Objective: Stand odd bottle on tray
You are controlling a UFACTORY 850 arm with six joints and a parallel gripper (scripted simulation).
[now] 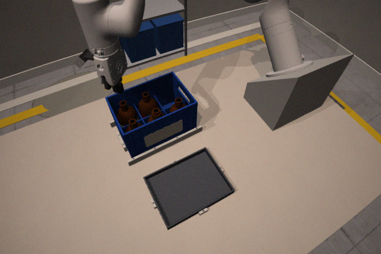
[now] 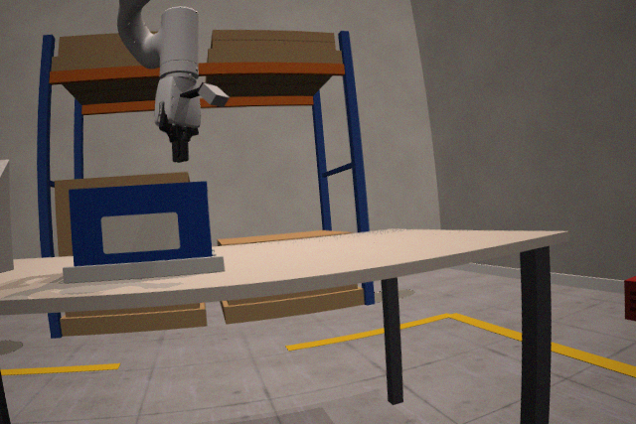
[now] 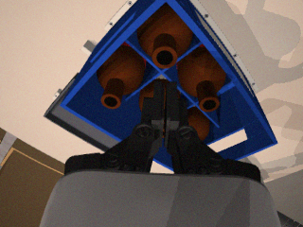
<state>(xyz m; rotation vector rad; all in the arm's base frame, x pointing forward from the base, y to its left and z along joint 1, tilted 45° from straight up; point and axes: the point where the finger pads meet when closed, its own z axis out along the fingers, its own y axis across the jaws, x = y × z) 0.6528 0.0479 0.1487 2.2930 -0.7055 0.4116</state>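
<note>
A blue crate [image 1: 190, 116] [image 2: 138, 199] [image 3: 249, 127] with cells holds several brown bottles, all upright, such as the ones at the back [image 1: 146, 100] [image 3: 166, 38], the left [image 1: 123, 109] [image 3: 120, 78] and the right [image 1: 177, 103] [image 3: 204, 78]. My gripper [image 1: 118, 88] [image 2: 179, 155] [image 3: 164, 96] hangs above the crate's back left corner, clear of the bottle mouths. Its fingers are shut together with nothing between them. In the wrist view they hide parts of two bottles. A dark flat tray [image 1: 156, 204] lies in front of the crate with nothing on it.
The crate sits on a grey base rail [image 1: 166, 146] [image 2: 143, 267]. The arm's grey pedestal [image 1: 295, 97] stands at the right of the table. Behind are a shelf with blue bins [image 1: 153, 35] and a blue rack with boxes [image 2: 354, 152].
</note>
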